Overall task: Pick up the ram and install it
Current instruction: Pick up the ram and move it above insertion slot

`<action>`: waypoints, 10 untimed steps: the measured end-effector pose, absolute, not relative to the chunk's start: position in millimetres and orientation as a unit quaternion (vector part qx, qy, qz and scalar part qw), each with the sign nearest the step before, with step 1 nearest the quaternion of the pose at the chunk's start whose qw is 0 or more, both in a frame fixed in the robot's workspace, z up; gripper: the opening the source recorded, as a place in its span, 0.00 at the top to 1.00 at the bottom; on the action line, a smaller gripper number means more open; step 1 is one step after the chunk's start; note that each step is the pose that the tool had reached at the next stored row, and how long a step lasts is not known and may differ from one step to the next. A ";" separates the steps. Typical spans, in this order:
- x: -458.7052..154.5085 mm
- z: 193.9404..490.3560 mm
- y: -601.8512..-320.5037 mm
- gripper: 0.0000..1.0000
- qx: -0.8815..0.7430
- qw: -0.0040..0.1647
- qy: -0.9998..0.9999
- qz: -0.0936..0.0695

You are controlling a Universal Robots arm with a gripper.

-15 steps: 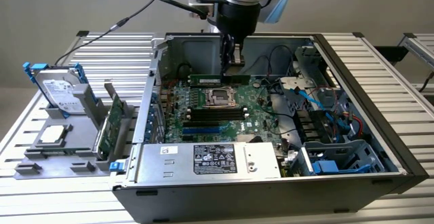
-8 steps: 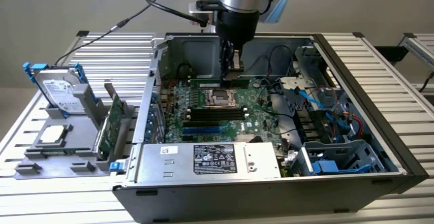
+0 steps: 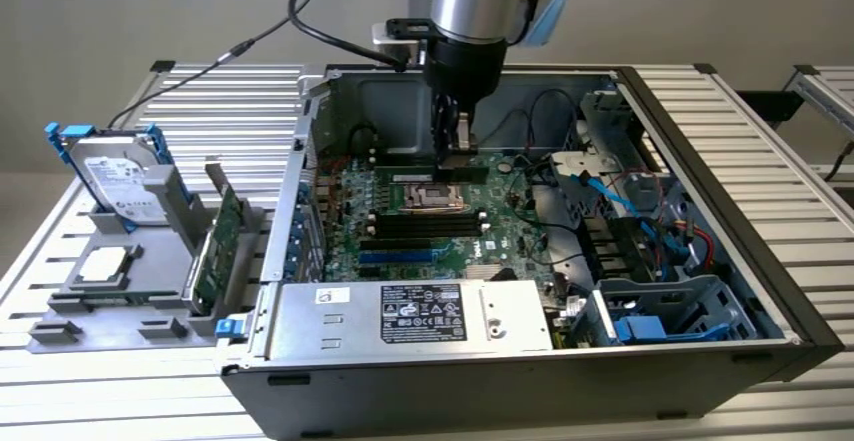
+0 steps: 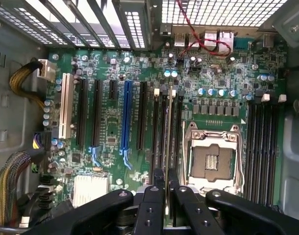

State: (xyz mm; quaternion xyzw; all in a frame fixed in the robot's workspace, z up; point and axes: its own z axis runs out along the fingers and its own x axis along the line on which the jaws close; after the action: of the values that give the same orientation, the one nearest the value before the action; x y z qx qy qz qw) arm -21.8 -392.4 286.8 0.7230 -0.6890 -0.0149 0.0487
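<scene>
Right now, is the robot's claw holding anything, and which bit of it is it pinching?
Yes. The gripper is shut on the ram, pinching its flat sides along the upper edge.

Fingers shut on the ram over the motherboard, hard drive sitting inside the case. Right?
No. The hard drive stands in the grey rack outside the case, at the exterior view's left. The fingers are shut on the ram over the motherboard.
</scene>
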 end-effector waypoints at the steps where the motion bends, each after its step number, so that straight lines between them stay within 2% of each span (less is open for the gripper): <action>1: -21.8 284.6 -392.4 0.86 0.723 0.049 -0.689 -0.015; 10: -21.8 268.3 -392.4 0.86 0.723 0.049 -0.689 -0.015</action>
State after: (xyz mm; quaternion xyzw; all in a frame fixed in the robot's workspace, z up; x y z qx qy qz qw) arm -21.8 -392.4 268.3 0.7230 -0.6890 -0.0149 0.0486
